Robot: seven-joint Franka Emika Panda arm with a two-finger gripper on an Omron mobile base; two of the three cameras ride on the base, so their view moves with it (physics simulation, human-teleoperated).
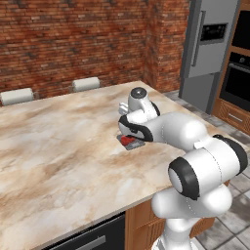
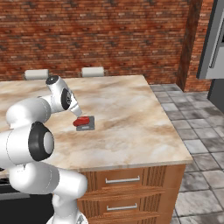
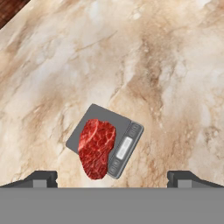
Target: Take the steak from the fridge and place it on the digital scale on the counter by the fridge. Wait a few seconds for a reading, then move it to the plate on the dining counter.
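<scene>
The red steak (image 3: 96,148) lies flat on the small dark grey digital scale (image 3: 96,120), its near end hanging a little over the pad's edge. The scale rests on the veined marble counter (image 3: 166,65). My gripper (image 3: 112,180) hangs just above the steak and is open; its fingertips (image 3: 43,177) stand wide apart and hold nothing. From the right base view the gripper (image 2: 77,115) sits up and to the left of the steak (image 2: 81,121) and the scale (image 2: 87,125). In the left base view the steak (image 1: 128,140) shows under the hand. The grey fridge (image 1: 207,44) stands at the far right, shut.
A black wood-framed oven (image 1: 239,68) stands right of the fridge. Two pale chair backs (image 1: 86,84) rise behind the counter's far edge, before a brick wall. Wooden drawers with bar handles (image 2: 122,179) sit below the counter's front edge, with tiled floor (image 2: 197,131) to the right.
</scene>
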